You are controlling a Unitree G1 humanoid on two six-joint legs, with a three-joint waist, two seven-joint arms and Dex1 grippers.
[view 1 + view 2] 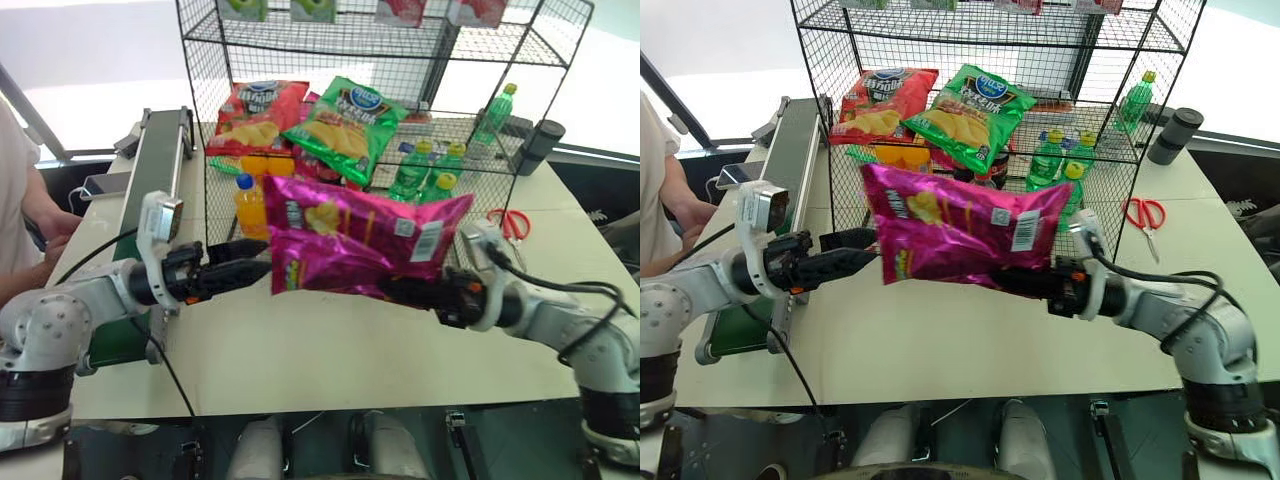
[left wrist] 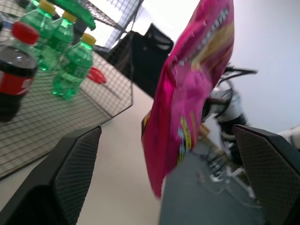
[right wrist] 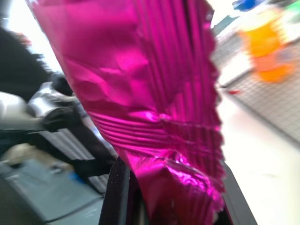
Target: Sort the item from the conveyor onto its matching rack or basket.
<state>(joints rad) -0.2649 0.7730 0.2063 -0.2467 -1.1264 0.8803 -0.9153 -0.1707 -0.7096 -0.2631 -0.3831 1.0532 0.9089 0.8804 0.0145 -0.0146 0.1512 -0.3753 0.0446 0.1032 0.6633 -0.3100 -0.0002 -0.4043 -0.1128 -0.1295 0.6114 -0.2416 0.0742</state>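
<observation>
The right gripper (image 1: 1025, 282) is clamped on the magenta chip bag's (image 1: 350, 240) lower edge, holding it above the table (image 1: 330, 350) before the wire rack (image 1: 400, 60); the left gripper (image 1: 240, 270) is spread wide, empty beside it.

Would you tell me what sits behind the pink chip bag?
Behind the pink chip bag stands the black wire rack, with green bottles and an orange bottle; the bag covers their lower parts.

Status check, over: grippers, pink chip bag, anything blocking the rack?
Left gripper open, off the bag. Right gripper shut on magenta-pink crinkly chip bag, held above the table. Black wire-mesh rack behind; its lower tier crowded with chip bags and bottles.
</observation>
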